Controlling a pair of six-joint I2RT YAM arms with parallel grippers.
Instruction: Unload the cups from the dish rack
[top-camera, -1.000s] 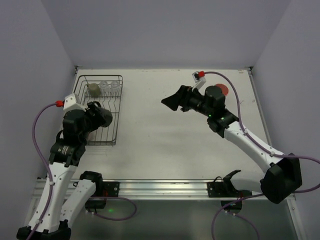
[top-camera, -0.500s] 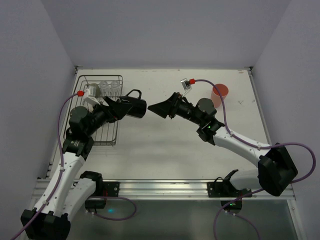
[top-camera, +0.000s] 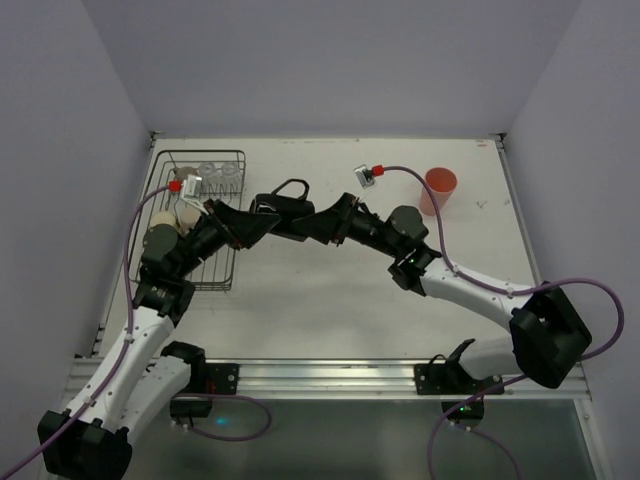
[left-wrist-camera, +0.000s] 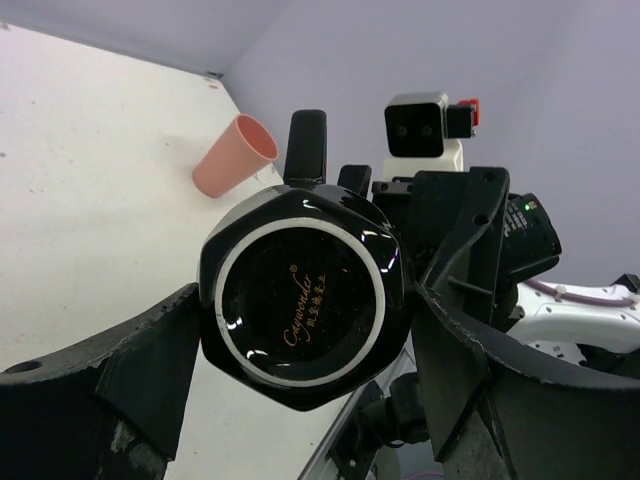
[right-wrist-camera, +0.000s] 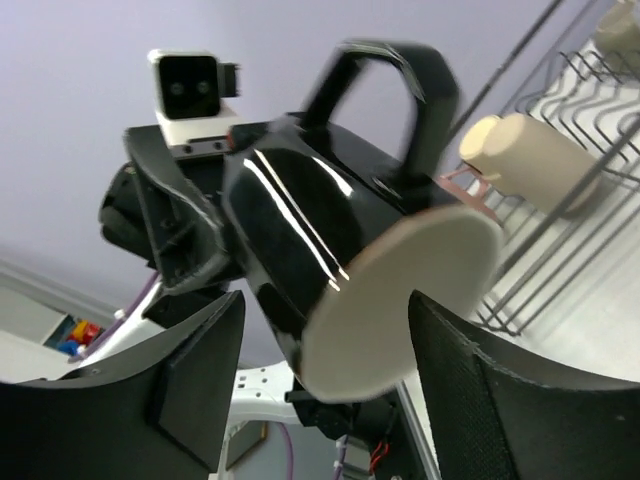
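My left gripper (top-camera: 265, 213) is shut on the black handled mug (top-camera: 287, 203) and holds it in the air, right of the dish rack (top-camera: 236, 250). In the left wrist view the mug's base (left-wrist-camera: 300, 300) sits between my left gripper's (left-wrist-camera: 305, 325) fingers. My right gripper (top-camera: 308, 224) is open, its fingers on either side of the mug's pale mouth (right-wrist-camera: 400, 300), with gaps showing in the right wrist view (right-wrist-camera: 325, 335). A beige tumbler (top-camera: 187, 215) lies in the rack, also in the right wrist view (right-wrist-camera: 530, 150). Clear glasses (top-camera: 220, 172) stand at the rack's far end.
A salmon-pink tumbler (top-camera: 439, 190) stands upright on the table at the far right; it also shows in the left wrist view (left-wrist-camera: 235, 155). The rack's wires (right-wrist-camera: 570, 240) lie behind the mug in the right wrist view. The two arms meet over the table's middle.
My left arm has lifted the black mug out of the rack and carried it right. My right arm has left the salmon tumbler and swung left until its open fingers flank the mug.
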